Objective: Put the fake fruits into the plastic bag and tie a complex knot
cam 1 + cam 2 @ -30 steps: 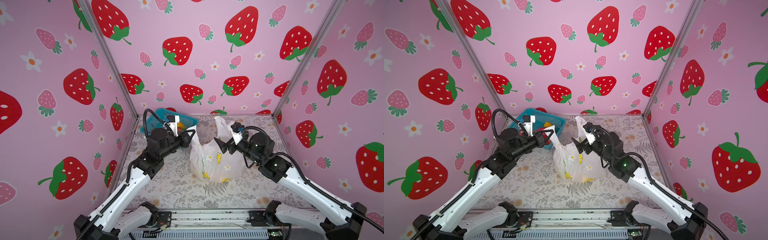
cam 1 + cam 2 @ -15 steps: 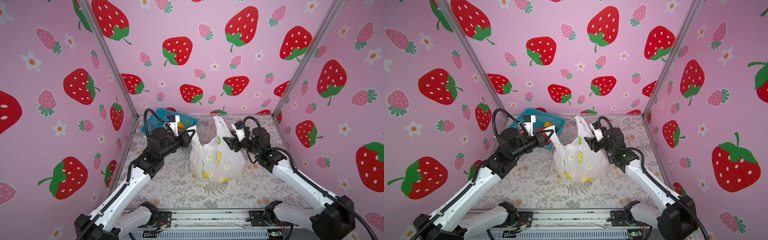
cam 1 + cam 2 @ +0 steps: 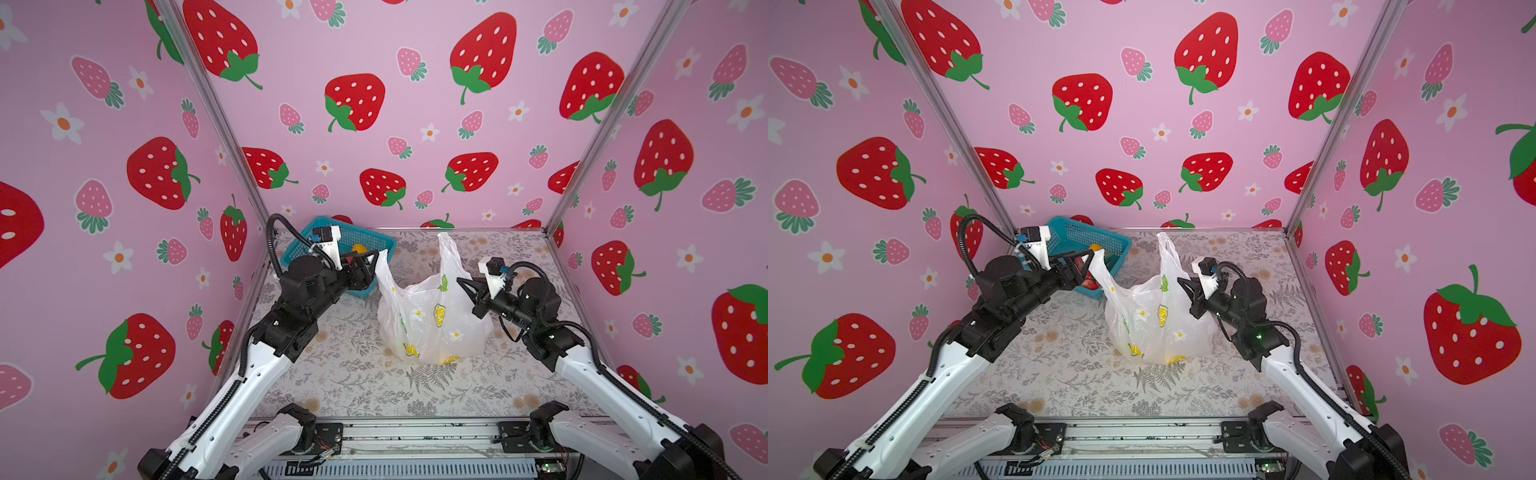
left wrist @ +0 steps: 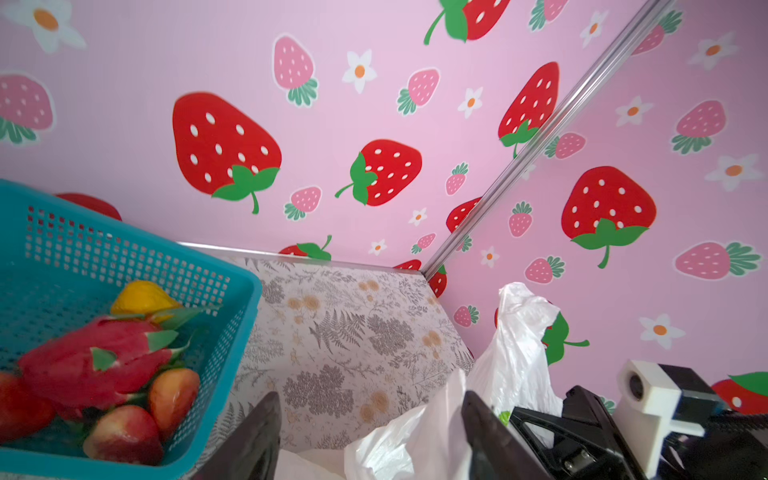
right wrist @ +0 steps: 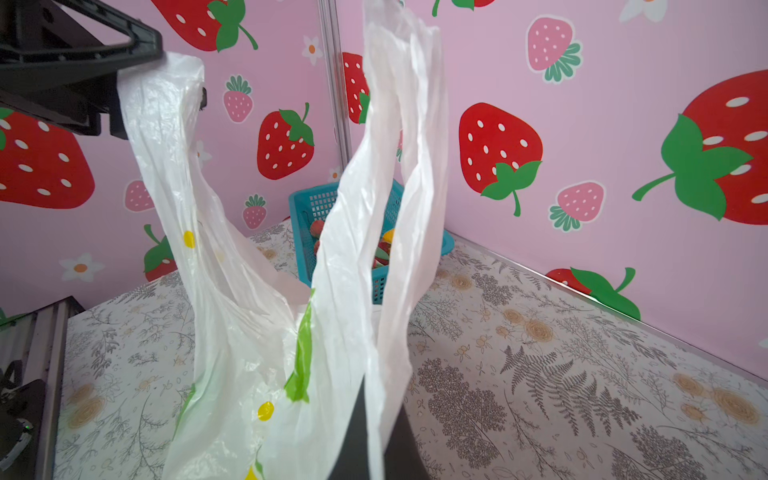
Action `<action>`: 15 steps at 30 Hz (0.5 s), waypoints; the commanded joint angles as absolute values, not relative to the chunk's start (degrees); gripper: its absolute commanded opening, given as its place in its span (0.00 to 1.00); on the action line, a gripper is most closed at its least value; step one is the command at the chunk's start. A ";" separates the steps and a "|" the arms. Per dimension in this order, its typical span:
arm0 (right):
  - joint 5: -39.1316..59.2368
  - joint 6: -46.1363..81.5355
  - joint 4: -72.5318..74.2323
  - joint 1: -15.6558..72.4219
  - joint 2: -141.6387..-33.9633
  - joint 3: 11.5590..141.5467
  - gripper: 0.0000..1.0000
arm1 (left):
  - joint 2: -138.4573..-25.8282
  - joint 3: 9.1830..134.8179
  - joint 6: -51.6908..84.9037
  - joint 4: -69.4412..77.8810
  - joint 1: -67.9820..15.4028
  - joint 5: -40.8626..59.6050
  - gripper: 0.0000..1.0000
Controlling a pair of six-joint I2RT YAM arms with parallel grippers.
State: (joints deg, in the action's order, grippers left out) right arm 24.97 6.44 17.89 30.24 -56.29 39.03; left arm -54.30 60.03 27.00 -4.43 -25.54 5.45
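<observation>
The white plastic bag [image 3: 428,316] [image 3: 1154,320] stands mid-table, its two handle loops apart, and no knot is in view. One loop [image 3: 446,257] rises free. The other loop drapes against a finger of my left gripper [image 3: 372,268] [image 4: 368,403], whose jaws stand open around it. My right gripper [image 3: 467,291] [image 5: 374,436] is shut on a strip of the bag at its right rim. Fake fruits lie in the teal basket [image 4: 124,249]: a pink dragon fruit [image 4: 95,357], a yellow lemon [image 4: 141,297] and red fruits [image 4: 124,432]. Whatever the bag holds is hidden.
The teal mesh basket [image 3: 361,239] [image 3: 1084,235] sits at the back left, just behind my left gripper. Pink strawberry-print walls close in the fern-patterned table [image 3: 353,374] on three sides. A metal rail [image 3: 415,432] runs along the front edge.
My left gripper's jaws have opened while that arm moved a little to the left. My right gripper drew back, then came down to the bag's right rim and shut on it.
</observation>
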 commanded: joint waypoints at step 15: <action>29.09 7.00 21.27 29.72 -56.25 38.88 0.00 | -69.52 77.72 8.52 -12.80 -39.13 30.58 0.68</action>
